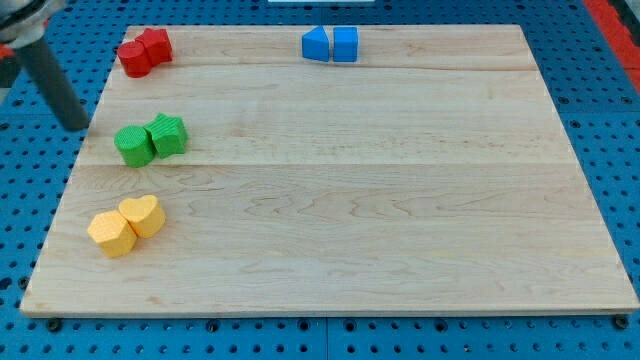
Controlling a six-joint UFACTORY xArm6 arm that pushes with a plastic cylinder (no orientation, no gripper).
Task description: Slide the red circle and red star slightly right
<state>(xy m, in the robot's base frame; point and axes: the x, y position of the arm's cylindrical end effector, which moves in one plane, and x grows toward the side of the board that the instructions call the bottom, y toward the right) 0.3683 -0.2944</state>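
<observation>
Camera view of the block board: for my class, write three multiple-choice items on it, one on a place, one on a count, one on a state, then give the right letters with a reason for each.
1. Where does the red pair lie?
A. the view's top left corner
B. the view's bottom right corner
C. the board's middle

2. How many blocks are on the board?
A. four
B. six
C. eight

3. How does my tip stand to the red pair?
A. pressing on it
B. apart from it, left and below
C. between the two blocks

Key: 1 A, the red circle and red star sit at the board's top left. 2 C, four touching pairs: red, blue, green, yellow. 3 B, my tip is off the board's left edge, nearer the green pair.
</observation>
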